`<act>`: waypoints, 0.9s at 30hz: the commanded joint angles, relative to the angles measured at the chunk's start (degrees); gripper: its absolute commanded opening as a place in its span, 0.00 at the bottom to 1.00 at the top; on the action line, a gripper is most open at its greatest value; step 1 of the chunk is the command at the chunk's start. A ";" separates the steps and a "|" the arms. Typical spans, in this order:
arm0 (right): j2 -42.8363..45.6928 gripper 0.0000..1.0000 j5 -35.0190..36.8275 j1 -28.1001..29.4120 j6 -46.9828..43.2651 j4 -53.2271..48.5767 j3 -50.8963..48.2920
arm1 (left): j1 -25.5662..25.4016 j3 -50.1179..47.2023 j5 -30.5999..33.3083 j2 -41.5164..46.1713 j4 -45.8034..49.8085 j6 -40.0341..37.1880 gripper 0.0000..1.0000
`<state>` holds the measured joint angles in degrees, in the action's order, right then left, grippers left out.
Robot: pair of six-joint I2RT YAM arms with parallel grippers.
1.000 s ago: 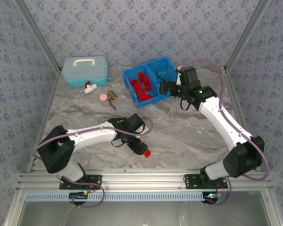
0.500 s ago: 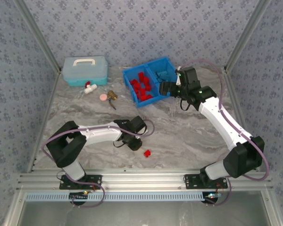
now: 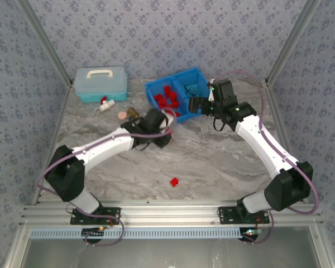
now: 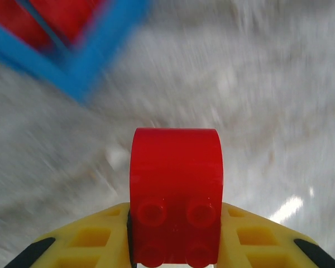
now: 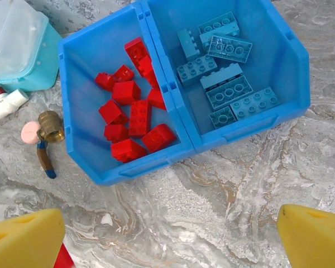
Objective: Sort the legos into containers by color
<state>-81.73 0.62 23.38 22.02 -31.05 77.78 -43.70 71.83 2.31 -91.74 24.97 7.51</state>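
My left gripper (image 3: 166,118) is shut on a red lego (image 4: 176,173), whose studs face the camera between the yellow fingers (image 4: 95,237). It hovers just off the front left corner of the blue bin (image 3: 149,92). The bin's left compartment (image 5: 89,61) holds several red legos (image 5: 135,114), and its right compartment (image 5: 268,44) holds several light blue legos (image 5: 229,84). A single red lego (image 3: 174,181) lies on the table near the front. My right gripper (image 3: 196,104) stands open above the table in front of the bin, with nothing between its yellow fingers (image 5: 25,237).
A light teal case (image 3: 100,84) with a white handle sits at the back left. Beside it lie a white and red valve (image 3: 105,105), a pink disc (image 3: 122,115) and a brass fitting (image 3: 133,112). Patterned walls close in the marbled table.
My left gripper shut on a red lego near the table's front and carried it up to the bin's front left corner. One red lego stayed behind. The right arm has not moved.
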 commanded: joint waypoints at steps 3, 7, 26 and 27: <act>3.68 1.00 0.44 -0.25 1.13 -1.18 -0.98 | 5.96 19.94 2.98 -11.72 -0.81 -3.46 0.29; 5.90 1.00 0.86 -0.44 1.17 -1.88 -2.42 | 9.50 35.96 3.00 -23.63 3.01 -4.78 0.28; 10.37 1.00 0.20 -1.80 1.65 -1.90 -6.50 | 13.03 68.38 2.00 -52.70 13.16 -2.93 0.40; 10.42 1.00 0.22 -1.91 1.63 -1.99 -6.35 | 12.95 68.35 2.01 -52.23 13.21 -2.94 0.41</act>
<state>-72.40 1.19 21.96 23.07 -32.36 71.75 -30.44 137.21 5.30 -144.77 36.91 3.86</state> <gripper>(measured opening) 0.999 0.403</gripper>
